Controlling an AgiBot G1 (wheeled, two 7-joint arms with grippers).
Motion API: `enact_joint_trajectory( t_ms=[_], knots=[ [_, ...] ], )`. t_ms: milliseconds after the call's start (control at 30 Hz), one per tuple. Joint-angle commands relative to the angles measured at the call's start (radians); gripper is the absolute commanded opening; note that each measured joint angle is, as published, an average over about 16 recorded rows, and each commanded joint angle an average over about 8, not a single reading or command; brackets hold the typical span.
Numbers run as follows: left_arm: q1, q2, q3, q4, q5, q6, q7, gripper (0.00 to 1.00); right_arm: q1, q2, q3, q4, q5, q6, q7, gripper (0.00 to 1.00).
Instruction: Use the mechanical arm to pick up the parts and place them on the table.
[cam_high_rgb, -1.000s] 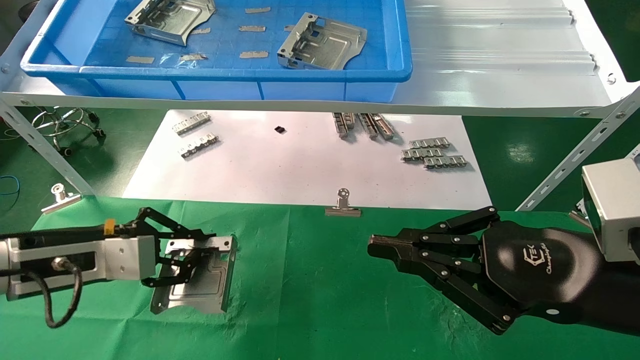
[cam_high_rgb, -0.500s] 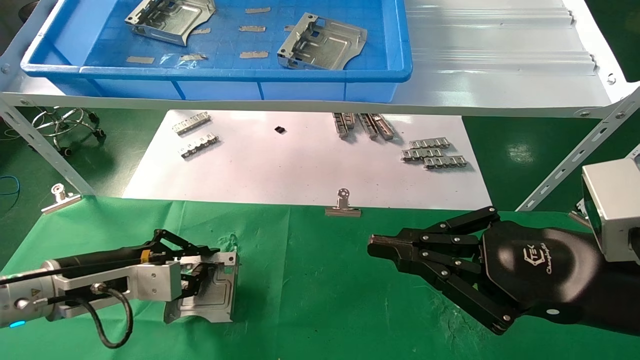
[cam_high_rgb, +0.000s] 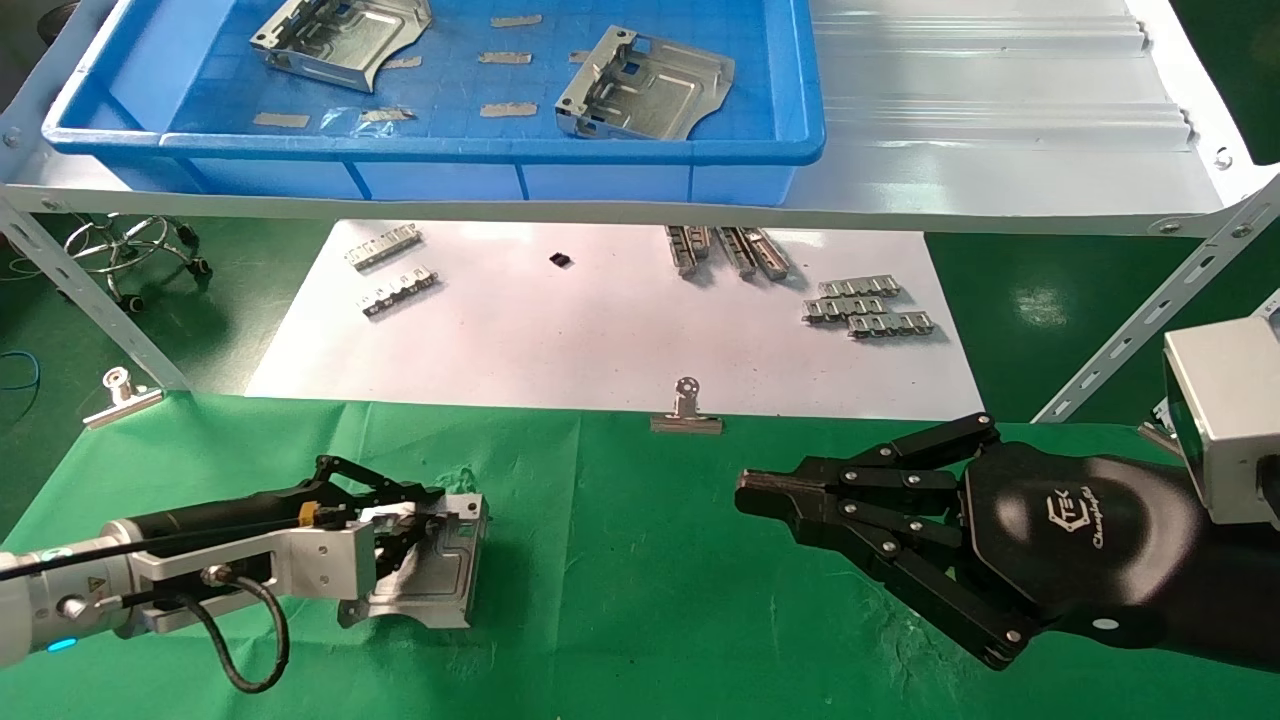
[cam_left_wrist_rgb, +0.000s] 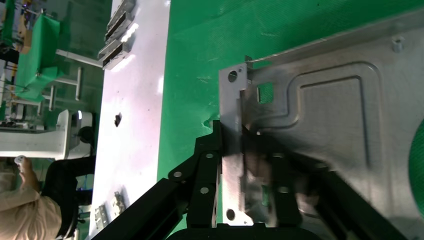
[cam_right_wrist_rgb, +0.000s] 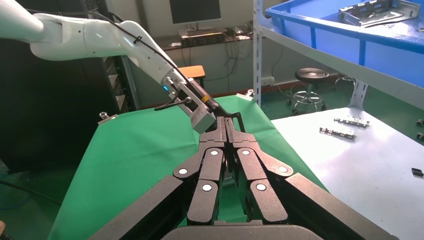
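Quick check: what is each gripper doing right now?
Left gripper: closed on a part lying on the table.
Right gripper: closed, empty, above the table.

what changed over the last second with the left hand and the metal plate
The left gripper, shut on the metal plate, carried it slightly rightward across the green table and turned it, with the plate's broad face still showing. Its grip did not change. The right gripper stayed parked, shut, and the two plates in the blue bin did not move.

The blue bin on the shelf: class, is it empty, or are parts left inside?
Not empty. Two silver parts lie inside the blue bin, one at its left end, one nearer its right.
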Motion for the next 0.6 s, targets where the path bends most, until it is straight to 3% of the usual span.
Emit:
enact_joint_trajectory(
  t_ms=[33,400,600],
  knots=[
    [-0.002,0.001,0.0,0.001,0.0,0.001,0.0,1.0,0.0,0.0,0.0,0.0,0.0,0.0,0.0,0.0],
    [-0.006,-0.011,-0.006,-0.01,-0.016,0.013,-0.009,1.0,0.0,0.0,0.0,0.0,0.0,0.0,0.0,0.0],
    [-0.022,-0.041,-0.04,-0.015,-0.143,0.097,-0.07,1.0,0.0,0.0,0.0,0.0,0.0,0.0,0.0,0.0]
  ],
)
